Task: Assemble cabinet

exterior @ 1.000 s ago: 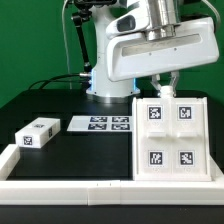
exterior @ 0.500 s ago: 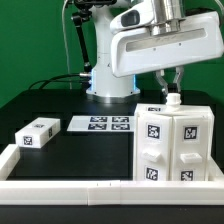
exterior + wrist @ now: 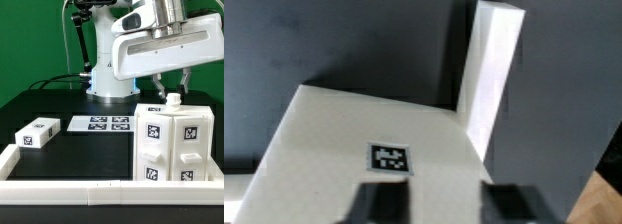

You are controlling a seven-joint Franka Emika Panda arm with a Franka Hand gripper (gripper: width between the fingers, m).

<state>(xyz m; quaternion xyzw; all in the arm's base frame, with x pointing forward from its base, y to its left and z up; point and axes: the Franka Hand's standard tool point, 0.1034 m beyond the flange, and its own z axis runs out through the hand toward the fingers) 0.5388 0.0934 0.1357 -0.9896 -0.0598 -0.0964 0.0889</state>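
The cabinet body, a large white box with tags on its two doors, stands at the exterior view's right with its two-door front toward the camera. My gripper hangs just above its top edge, with its fingers spread on either side of a small white nub on top. In the wrist view the two dark fingers are apart over the white tagged cabinet surface, and a narrow white wall rises beyond it. The gripper holds nothing. A small white tagged block lies at the left.
The marker board lies flat behind the middle of the black table. A long low white border rail runs along the front and turns up the left side. The robot base stands at the back.
The cabinet body tipped from showing only its flat four-tag front to showing its top too, with its two doors slightly ajar. The fingers have since spread wider apart above its top.
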